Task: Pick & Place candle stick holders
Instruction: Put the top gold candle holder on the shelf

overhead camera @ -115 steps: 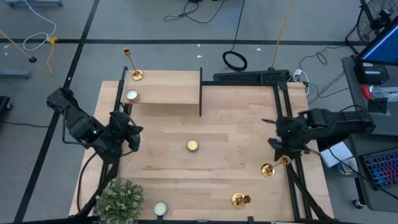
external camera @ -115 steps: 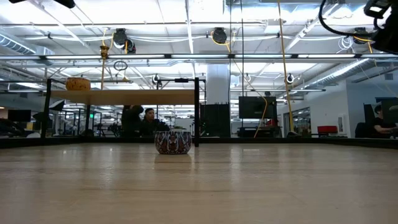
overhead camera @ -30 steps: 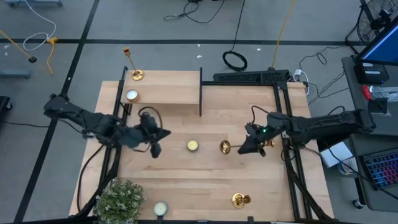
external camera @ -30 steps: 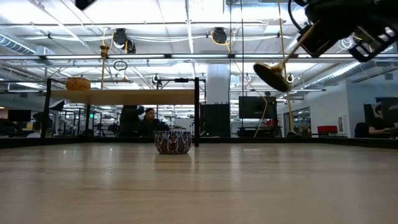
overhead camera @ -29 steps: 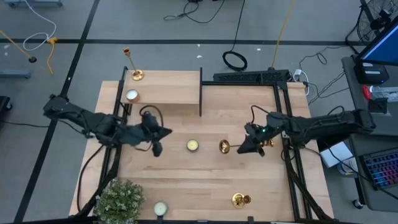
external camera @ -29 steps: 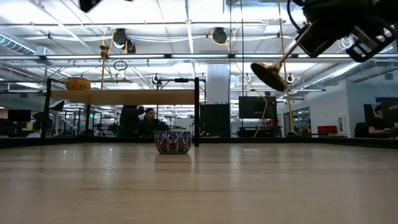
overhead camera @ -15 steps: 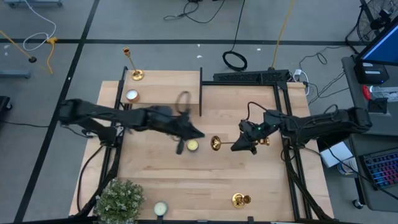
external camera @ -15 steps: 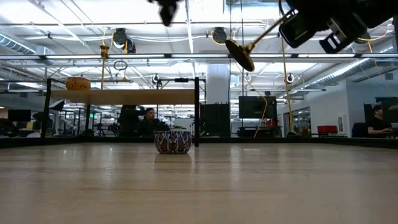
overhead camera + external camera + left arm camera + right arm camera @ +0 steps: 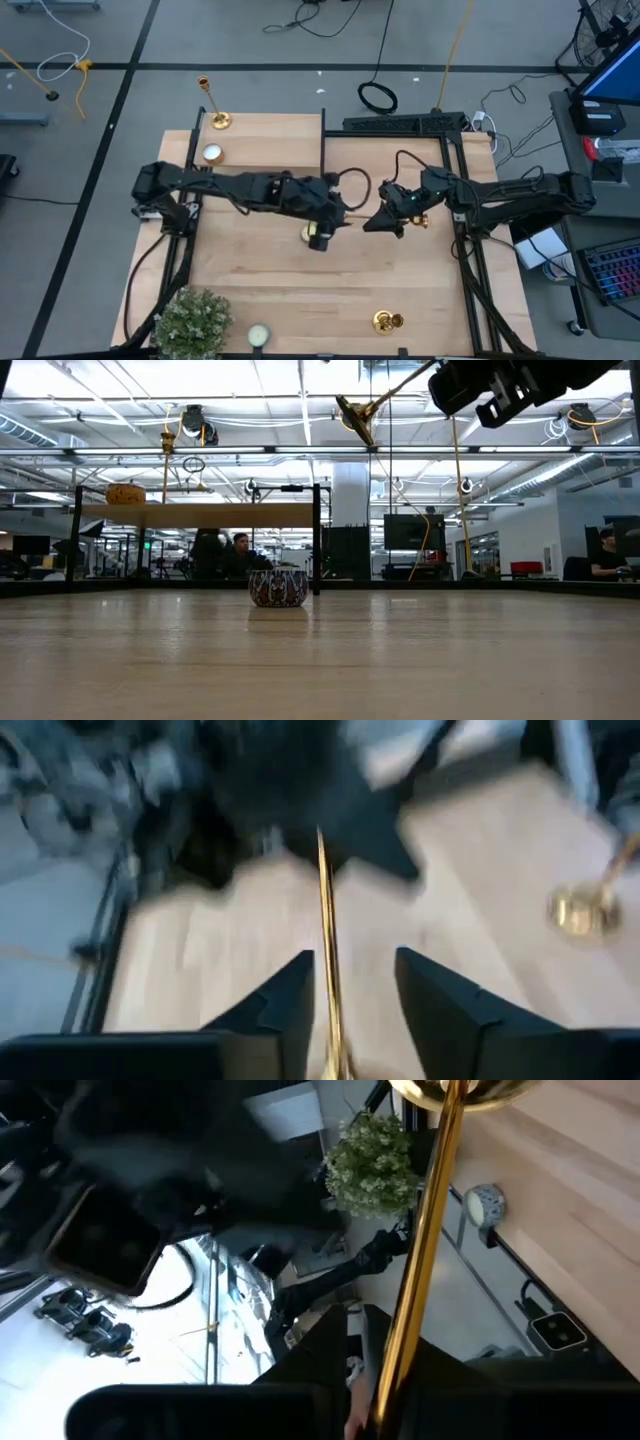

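Right end effector (image 9: pixel 372 222) is pinching a brass candlestick (image 9: pixel 372 403) by the stem, tilted up in the air over mid-desk (image 9: pixel 400 290). Left end effector (image 9: pixel 345 990) has its fingers spread around that stem. Two more candlesticks (image 9: pixel 387 321) (image 9: pixel 212 103) sit farther off.

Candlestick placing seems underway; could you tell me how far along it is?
Done: first candlestick stands on the shelf. In hand: right gripper holds the second candlestick aloft, its stem between the fingers of the open left gripper. Left: third candlestick waits at the table front.
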